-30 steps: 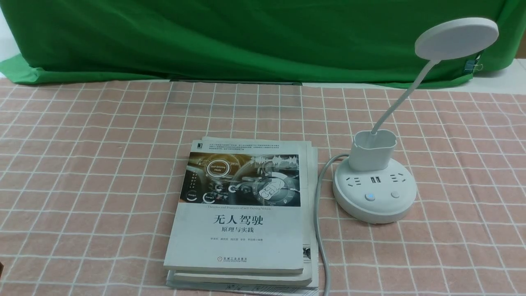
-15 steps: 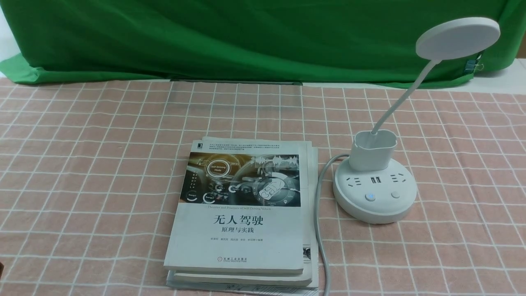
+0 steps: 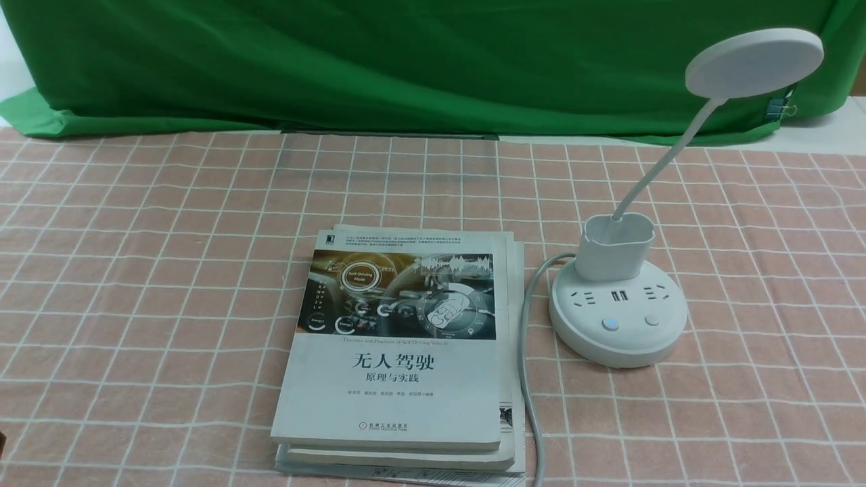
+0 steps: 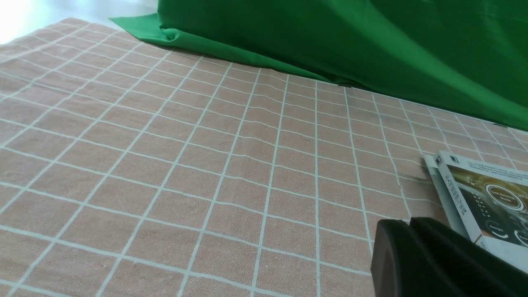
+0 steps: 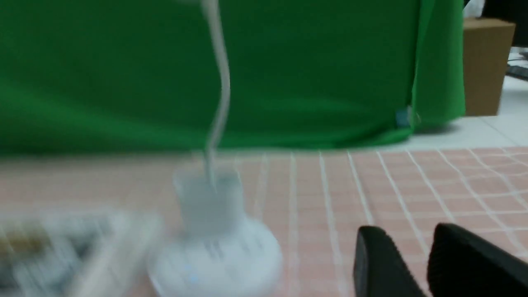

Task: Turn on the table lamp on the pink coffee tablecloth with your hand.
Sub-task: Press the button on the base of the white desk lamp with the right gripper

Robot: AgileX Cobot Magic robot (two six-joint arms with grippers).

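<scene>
The white table lamp (image 3: 617, 325) stands on the pink coffee tablecloth (image 3: 169, 270) at the right, its disc head (image 3: 754, 62) raised on a thin neck. On its round base the left button (image 3: 610, 324) glows blue, beside a plain one (image 3: 651, 320). No arm or hand shows in the front view. My left gripper (image 4: 409, 221) is shut and empty, held well above the cloth. My right gripper (image 5: 408, 229) is open with nothing between its fingers. In the blurred right wrist view it stands apart from the lamp (image 5: 214, 255).
A stack of books (image 3: 399, 345) lies in the middle, left of the lamp, and shows in the left wrist view (image 4: 486, 198). The lamp's grey cable (image 3: 528, 379) runs toward the near edge between them. A green backdrop cloth (image 3: 406, 61) hangs behind. A cardboard box (image 5: 486, 66) stands beyond it.
</scene>
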